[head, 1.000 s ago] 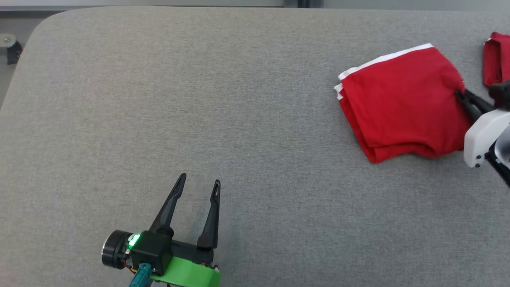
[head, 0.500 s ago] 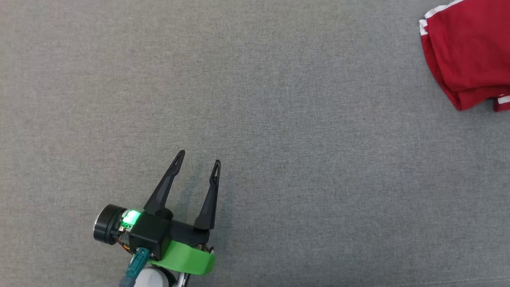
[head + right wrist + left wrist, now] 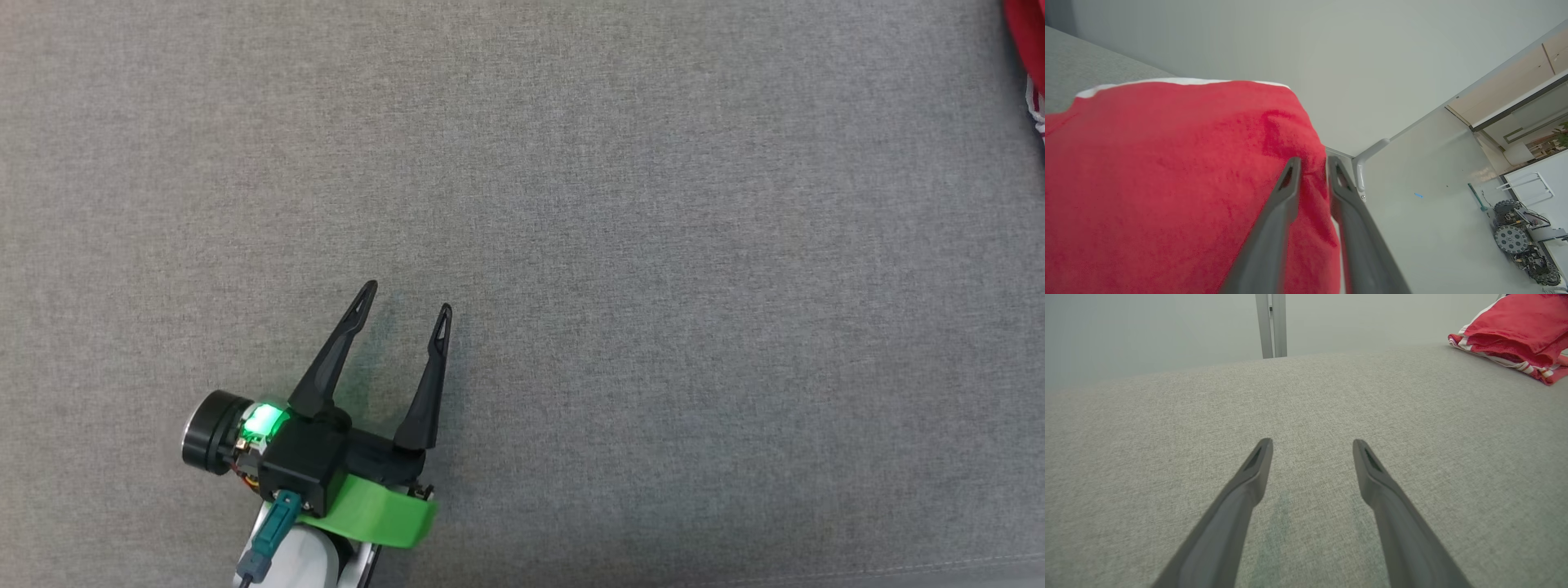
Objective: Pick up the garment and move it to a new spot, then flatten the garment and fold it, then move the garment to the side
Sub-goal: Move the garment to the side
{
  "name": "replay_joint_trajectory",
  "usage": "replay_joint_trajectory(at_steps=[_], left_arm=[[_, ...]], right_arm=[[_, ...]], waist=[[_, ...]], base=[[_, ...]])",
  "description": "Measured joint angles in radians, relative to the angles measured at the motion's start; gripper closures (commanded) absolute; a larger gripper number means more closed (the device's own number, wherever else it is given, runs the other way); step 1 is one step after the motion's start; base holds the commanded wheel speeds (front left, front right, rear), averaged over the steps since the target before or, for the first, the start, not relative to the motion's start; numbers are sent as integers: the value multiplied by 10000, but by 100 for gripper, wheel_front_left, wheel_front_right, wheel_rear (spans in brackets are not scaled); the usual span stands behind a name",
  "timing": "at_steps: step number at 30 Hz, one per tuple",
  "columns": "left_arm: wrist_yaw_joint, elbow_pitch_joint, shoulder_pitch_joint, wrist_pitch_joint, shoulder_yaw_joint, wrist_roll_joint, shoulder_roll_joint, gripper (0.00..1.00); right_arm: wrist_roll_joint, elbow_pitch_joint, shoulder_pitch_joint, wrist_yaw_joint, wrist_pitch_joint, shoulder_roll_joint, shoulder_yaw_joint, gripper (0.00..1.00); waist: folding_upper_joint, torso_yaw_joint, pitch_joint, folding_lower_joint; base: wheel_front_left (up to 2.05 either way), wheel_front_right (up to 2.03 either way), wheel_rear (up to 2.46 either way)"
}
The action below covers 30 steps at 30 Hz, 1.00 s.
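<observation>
My left gripper (image 3: 408, 296) parked wide apart, clear of work; right gripper (image 3: 1312, 160) near-closed at garment (image 3: 1167, 171) edge for side placement, grip unclear

The head camera looks steeply down from above on the grey fabric surface (image 3: 653, 245). The left gripper (image 3: 408, 296) sits at that view's lower left and a sliver of the garment (image 3: 1033, 41) at its right edge. The left wrist camera sits low and near that surface, facing along its fingers (image 3: 1241, 498) toward the far edge, a metal post (image 3: 1271, 324) and the wall (image 3: 1147, 330). It shares surface, gripper and garment with the head view. The right wrist camera is tilted and very close to the garment, looking along the right gripper (image 3: 1312, 159) into the room beyond.
</observation>
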Motion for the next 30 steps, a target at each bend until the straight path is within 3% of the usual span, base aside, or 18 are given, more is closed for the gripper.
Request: replay_joint_trajectory(at_steps=[6, 14, 22, 30], left_arm=[[-40, 35, -142, 0, -54, 19, -6, 0], [117, 301, 306, 0, 128, -244, -134, 0], [456, 717, 1080, 2, 343, -671, -199, 0], [639, 1047, 1489, 0, 410, -1243, -211, 0]], right_arm=[[-2067, -531, -124, -4, -10, 445, -2163, 0], [-3154, -2821, 2880, -2, -10, 3310, -4347, 0], [-2765, -4464, 5541, -4, -12, 5496, -3916, 0], [-2481, -6032, 7655, -4, -10, 6543, -3712, 0]], waist=[[0, 61, -119, 0], [0, 113, -1106, 0], [0, 163, -2578, 0], [0, 291, -3871, -1]], base=[[0, 0, 0], [0, 0, 0], [0, 0, 0], [0, 0, 0]])
